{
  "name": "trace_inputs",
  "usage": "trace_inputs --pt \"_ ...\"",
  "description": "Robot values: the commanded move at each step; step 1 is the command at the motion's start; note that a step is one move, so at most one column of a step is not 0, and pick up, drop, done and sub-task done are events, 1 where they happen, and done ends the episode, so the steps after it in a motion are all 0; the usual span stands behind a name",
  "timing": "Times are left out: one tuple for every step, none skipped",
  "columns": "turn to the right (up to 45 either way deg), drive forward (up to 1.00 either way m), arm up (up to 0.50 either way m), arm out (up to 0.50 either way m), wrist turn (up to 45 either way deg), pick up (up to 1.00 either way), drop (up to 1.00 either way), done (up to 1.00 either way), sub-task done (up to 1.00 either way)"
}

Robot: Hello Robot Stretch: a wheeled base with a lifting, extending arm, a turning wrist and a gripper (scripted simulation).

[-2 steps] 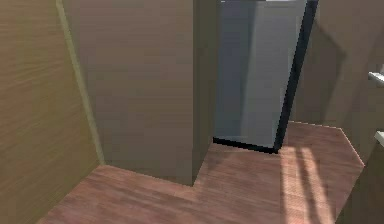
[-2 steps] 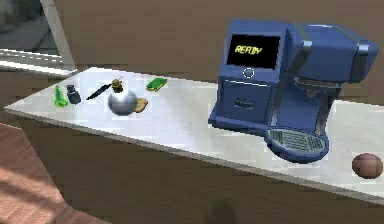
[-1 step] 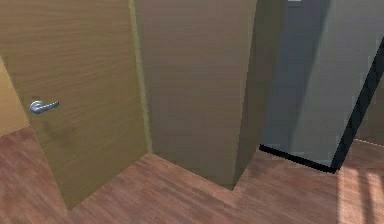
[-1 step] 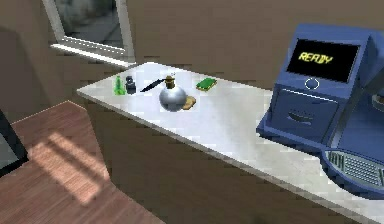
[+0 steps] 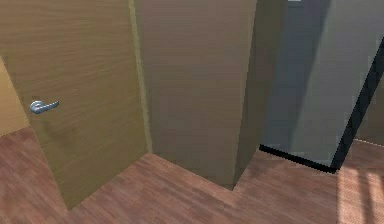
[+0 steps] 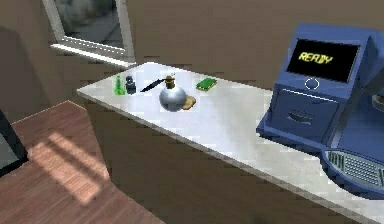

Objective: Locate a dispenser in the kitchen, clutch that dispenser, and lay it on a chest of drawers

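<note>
The gripper's state cannot be told from these views.

A pale, speckled stone-like countertop is running slantwise across the arm side view, smooth and flat with a thick light edge. Several small things are standing and lying at its window end. A little in from the counter's front edge there, a round-bellied, glassy flask with a short brownish neck is standing upright. Toward the counter's end from it, a small green bottle and a darker bottle are standing just beside each other. Which of these is the dispenser cannot be told; all three are sitting on the counter, apart from one another. Between the two bottles and the flask, a slim black thing is lying flat. Toward the counter's back edge, a flat green pad is lying near the flask.

At the counter's other end, a boxy blue machine is standing, with a dark screen glowing with yellow letters and a grey grille at its base. A white-framed window is sitting in the brown wall behind the counter's end. Reddish wood-plank floor is lying below the counter's front.

In the forward view, a brown wood-grain door with a silver lever handle is standing at the left. An olive wall corner is jutting out in the middle, and a grey panel with a black frame is standing at the right.
</note>
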Motion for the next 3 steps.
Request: trace_inputs --pt "0.0 0.0 0.38 0.0 0.0 0.0 0.0 0.0 0.0" --pt "0.0 0.0 0.0 0.46 0.0 0.0 0.0 0.0 0.0" --pt "0.0 0.0 0.0 0.0 45.0 0.0 0.0 0.0 0.0"
